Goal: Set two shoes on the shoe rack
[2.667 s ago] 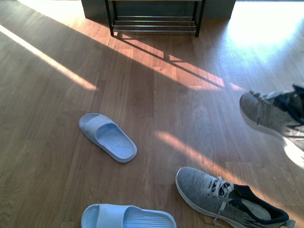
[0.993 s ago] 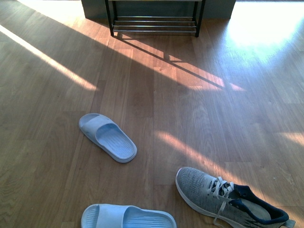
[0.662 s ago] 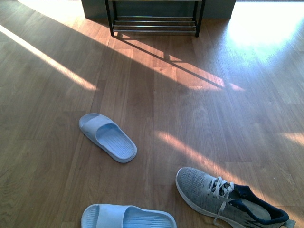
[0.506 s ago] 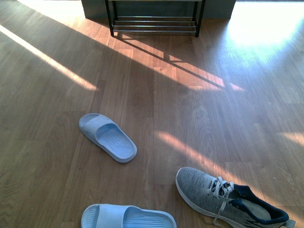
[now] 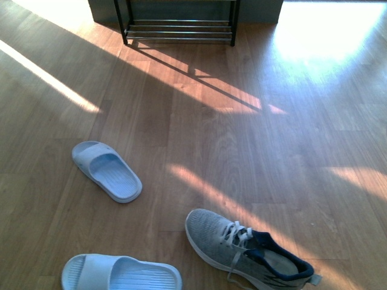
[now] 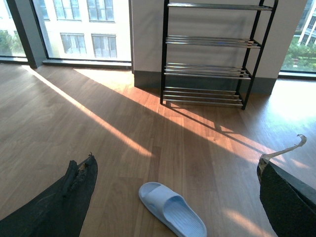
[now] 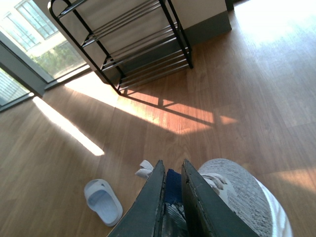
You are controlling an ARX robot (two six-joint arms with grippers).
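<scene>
The left gripper (image 6: 176, 160) hangs with its jaws spread wide and nothing between them. On the floor (image 5: 242, 133), two pale blue slides lie at the near left, one (image 5: 107, 171) a little farther off and one (image 5: 121, 277) at the near edge; they are no part of the job. Right of them, one grey sneaker (image 5: 242, 248) rests on its sole, toe pointing left. The second sneaker (image 7: 237, 192) is in the right gripper (image 7: 173, 165), whose jaws are pinched almost together on its navy collar.

That makes two sneakers, two slides and one shoe rack (image 5: 178, 27), which stands far off by the wall, well apart from the shoe on the floor. The sneakers look light, with soft knit uppers that would fold and thick, stiffer soles. The padded collar or heel seems the firmest hold, and loose laces could snag on the rods.
</scene>
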